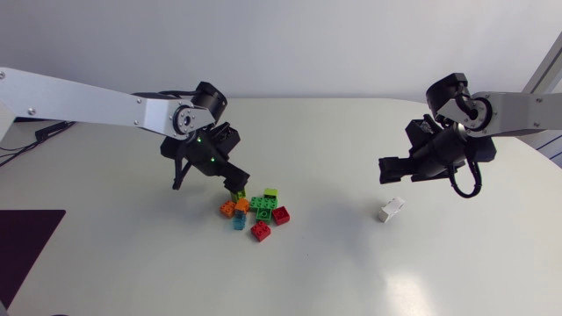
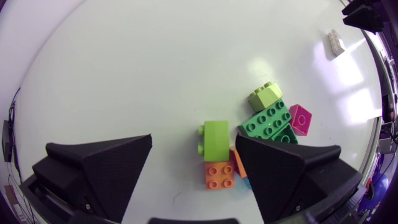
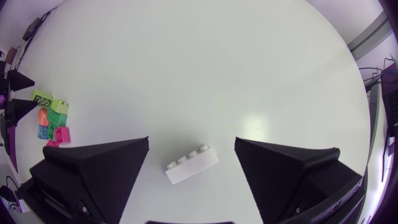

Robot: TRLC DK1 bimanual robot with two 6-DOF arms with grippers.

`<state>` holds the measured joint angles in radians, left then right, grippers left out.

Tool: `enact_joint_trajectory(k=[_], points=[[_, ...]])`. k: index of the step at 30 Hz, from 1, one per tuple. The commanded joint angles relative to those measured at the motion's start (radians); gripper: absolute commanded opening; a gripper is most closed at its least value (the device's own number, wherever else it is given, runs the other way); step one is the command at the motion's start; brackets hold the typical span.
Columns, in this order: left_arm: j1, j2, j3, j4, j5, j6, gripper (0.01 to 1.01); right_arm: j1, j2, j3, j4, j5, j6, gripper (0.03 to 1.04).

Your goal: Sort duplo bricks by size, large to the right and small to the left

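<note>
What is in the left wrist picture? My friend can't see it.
The left gripper hangs open over a white table, with a light green brick between its two black fingers. An orange brick sits next to it, and a dark green brick and a pink brick lie beside one finger. A white brick lies far ahead.

The white counter (image 1: 334, 263) carries a cluster of coloured duplo bricks (image 1: 256, 211) under the left hand (image 1: 230, 186) and a white brick (image 1: 392, 209) below the right hand (image 1: 388, 172).

left arm (image 1: 88, 101) stretched toward centre, jaws apart | right arm (image 1: 522, 112) bent, jaws apart
</note>
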<state>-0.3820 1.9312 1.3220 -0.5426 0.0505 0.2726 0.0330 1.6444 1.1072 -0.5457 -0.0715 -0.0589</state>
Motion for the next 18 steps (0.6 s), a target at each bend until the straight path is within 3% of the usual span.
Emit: enact_joint_trajectory(k=[1,3,5,6,14,18], points=[[-0.006,0.017,0.006,0.0,-0.015,0.01,0.892,0.004,0.002,-0.014,0.0,0.004,0.031,1.0],[-0.009,0.017,0.006,-0.002,-0.015,0.011,0.723,0.004,0.006,-0.018,0.003,0.004,0.031,1.0],[-0.011,0.012,0.005,-0.003,-0.015,0.011,0.374,0.004,0.008,-0.021,0.004,0.004,0.031,1.0],[-0.009,0.006,0.002,-0.003,-0.014,0.01,0.289,0.004,0.008,-0.023,0.004,0.004,0.031,1.0],[-0.049,-0.031,-0.086,0.035,-0.008,0.053,0.257,0.004,0.008,-0.03,0.007,0.004,0.031,1.0],[-0.051,-0.063,-0.033,0.035,-0.006,0.043,0.256,0.002,0.006,-0.033,0.007,0.002,0.031,1.0]])
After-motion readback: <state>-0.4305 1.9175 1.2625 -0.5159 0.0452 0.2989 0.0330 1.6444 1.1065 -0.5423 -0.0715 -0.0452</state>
